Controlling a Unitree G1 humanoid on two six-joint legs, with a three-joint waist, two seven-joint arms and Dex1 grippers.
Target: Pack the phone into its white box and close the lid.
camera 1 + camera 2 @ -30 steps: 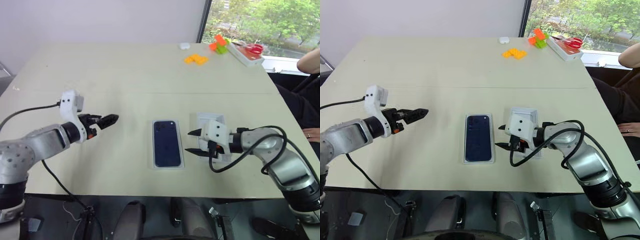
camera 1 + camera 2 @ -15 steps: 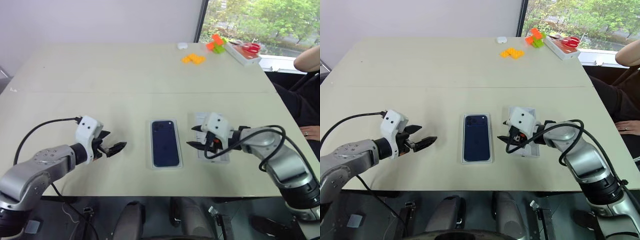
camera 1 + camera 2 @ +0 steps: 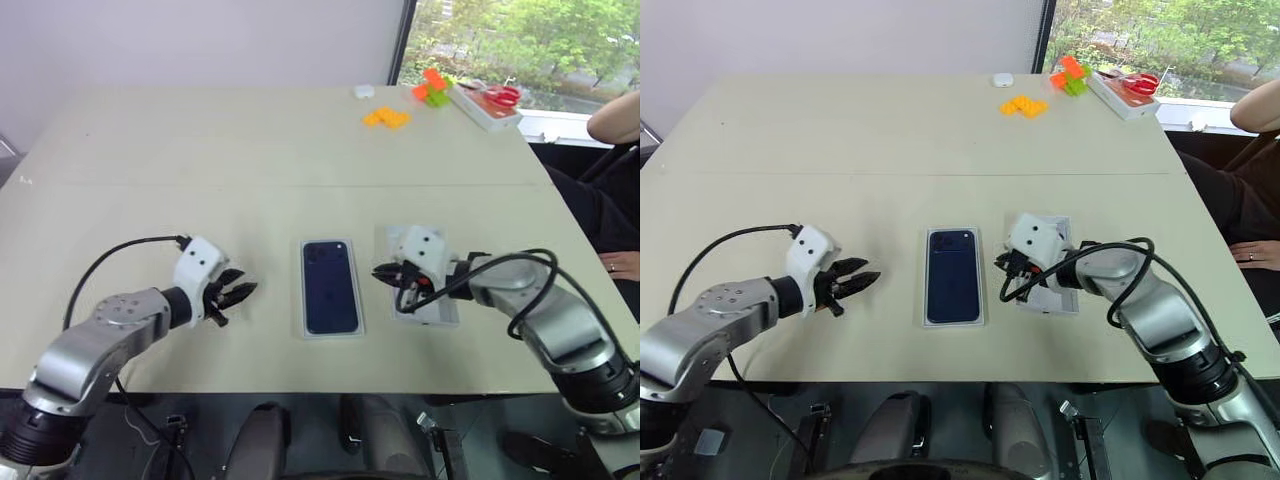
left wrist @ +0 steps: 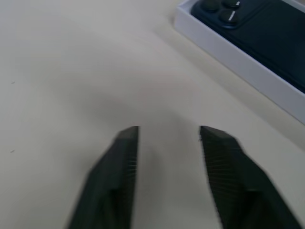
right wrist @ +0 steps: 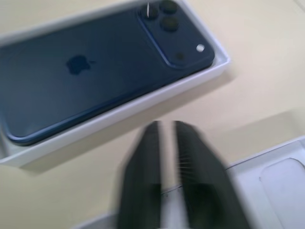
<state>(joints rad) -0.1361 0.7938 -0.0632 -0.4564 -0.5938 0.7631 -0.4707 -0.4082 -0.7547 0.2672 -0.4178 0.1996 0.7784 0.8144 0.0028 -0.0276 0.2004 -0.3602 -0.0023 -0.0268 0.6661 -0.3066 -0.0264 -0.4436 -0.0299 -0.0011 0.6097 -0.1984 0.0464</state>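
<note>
We found the slim navy-blue phone [image 3: 331,286] already lying in the shallow white cardboard box [image 5: 143,102]. Lid unfitted. Left gripper [image 4: 167,138] parted, empty; right gripper [image 5: 164,131] shut, empty.

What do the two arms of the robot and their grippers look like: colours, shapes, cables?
Both arms are rounded silver-grey metal links. A white boxy block sits at each wrist, and a loose black cable loops along each forearm. The left gripper and the right gripper each have two black tapered fingers; the left fingers show fine ribbing.
</note>
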